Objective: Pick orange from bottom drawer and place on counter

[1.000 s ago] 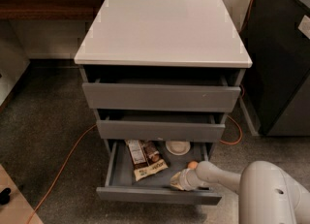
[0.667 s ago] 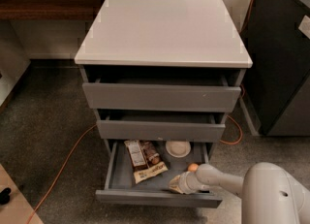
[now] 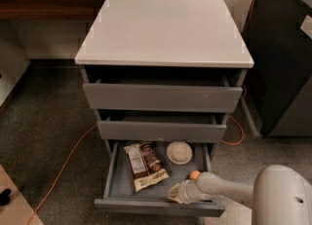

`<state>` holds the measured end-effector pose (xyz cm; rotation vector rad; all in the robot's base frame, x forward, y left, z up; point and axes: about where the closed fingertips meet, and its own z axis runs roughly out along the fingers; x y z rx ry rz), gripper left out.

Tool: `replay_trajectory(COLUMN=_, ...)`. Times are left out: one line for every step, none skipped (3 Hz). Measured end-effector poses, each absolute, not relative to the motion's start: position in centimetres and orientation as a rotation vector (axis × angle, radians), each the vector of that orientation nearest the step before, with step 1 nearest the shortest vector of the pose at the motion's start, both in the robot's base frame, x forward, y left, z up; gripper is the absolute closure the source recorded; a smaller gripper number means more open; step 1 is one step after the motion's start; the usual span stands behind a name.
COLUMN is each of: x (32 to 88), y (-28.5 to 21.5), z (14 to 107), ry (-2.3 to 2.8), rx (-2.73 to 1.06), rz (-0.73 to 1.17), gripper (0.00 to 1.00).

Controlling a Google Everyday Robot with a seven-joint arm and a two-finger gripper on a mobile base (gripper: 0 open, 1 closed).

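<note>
The cabinet stands at centre frame; its counter (image 3: 163,29), a flat pale top panel, bears nothing. All three grey drawers are pulled out in steps: the top drawer (image 3: 162,98) least, the middle drawer (image 3: 161,131) slightly further, the bottom drawer (image 3: 118,182) furthest, with its interior exposed to the camera.

Contents of the bottom drawer, left to right: a brown snack packet (image 3: 144,165) lying flat and slightly angled at centre-left; a white round bowl (image 3: 179,152) at the rear, right of the packet and apart from it; the orange (image 3: 194,175) at front right, forward of the bowl.

The arm (image 3: 229,190), white and tubular, enters from the lower right corner and reaches leftward over the drawer's right front corner; the gripper (image 3: 173,193) sits low inside the bottom drawer, close behind the drawer front and just right of the packet's lower corner. The orange lies just behind the gripper's wrist section, beside or touching the arm; contact cannot be confirmed. The orange is not between the gripper's tips; whether the gripper is spread or closed cannot be told.

An orange cable (image 3: 63,170) runs across the speckled floor left of the cabinet; a dark unit (image 3: 282,63) stands to the right.
</note>
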<state>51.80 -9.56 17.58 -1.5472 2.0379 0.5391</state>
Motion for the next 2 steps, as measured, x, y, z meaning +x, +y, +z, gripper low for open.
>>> replay_trajectory(x=50.02, y=-8.63, z=18.67, ry=2.020, rx=-1.558, rz=0.548, gripper=1.00)
replay_trajectory(x=49.12, y=-8.26, z=19.33, ry=2.014, rx=-1.557, rz=0.545, gripper=1.00)
